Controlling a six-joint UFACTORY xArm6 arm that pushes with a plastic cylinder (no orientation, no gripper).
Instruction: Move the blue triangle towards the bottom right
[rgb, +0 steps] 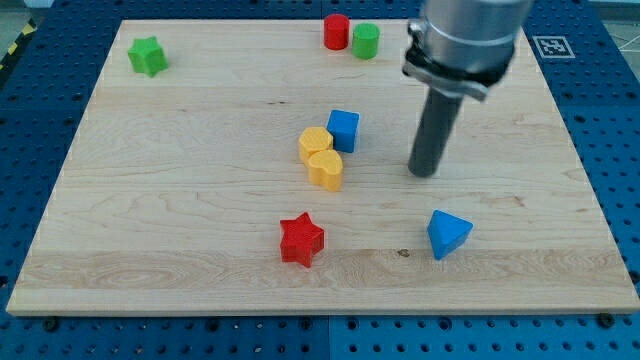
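The blue triangle (447, 233) lies on the wooden board (180, 200) toward the view's bottom right. My tip (425, 172) stands on the board above and slightly left of the triangle, with a clear gap between them. The rod rises from the tip to the grey arm body at the view's top right.
A blue cube (343, 130) touches a yellow heart-shaped block (320, 156) near the centre. A red star (301, 240) lies at the bottom centre. A red cylinder (335, 32) and a green cylinder (365, 41) stand at the top. A green star (147, 56) sits at the top left.
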